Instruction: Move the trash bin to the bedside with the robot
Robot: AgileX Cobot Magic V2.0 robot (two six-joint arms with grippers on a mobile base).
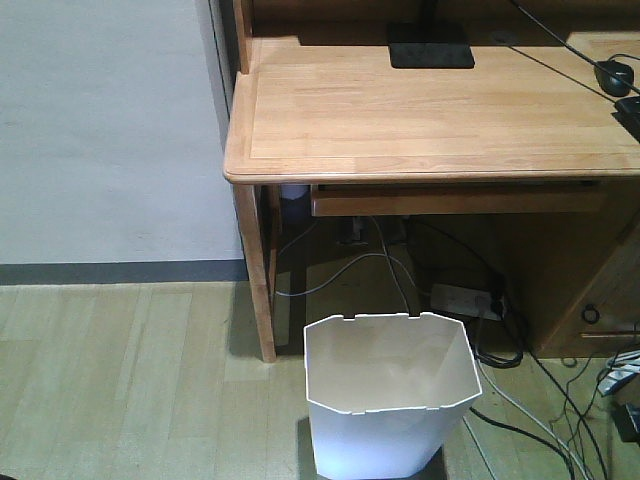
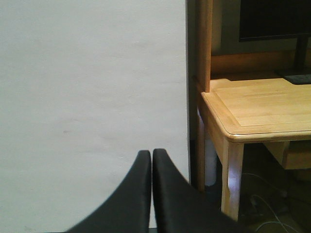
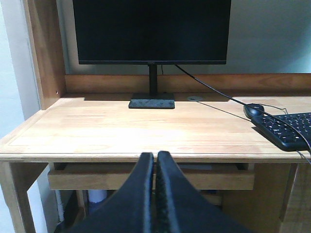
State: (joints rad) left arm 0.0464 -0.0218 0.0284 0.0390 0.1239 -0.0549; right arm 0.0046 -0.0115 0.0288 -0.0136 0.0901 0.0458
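Your bin (image 1: 380, 440) stands upright on the floor (image 1: 120, 380) in front of the wooden desk (image 1: 430, 120), near one of its legs, with nothing gripping it. The left fingers (image 2: 145, 167) are pressed together and empty, facing a bare wall (image 2: 87, 87); the right fingers (image 3: 147, 170), likewise clenched on nothing, point at the monitor (image 3: 151, 29). No bed is in view. By the look of it, the whole job lies ahead: grasp, carry, set down at the bedside.

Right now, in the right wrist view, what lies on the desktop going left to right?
From the left: monitor stand → cable hole → mouse → keyboard, which runs off the right edge of the picture.
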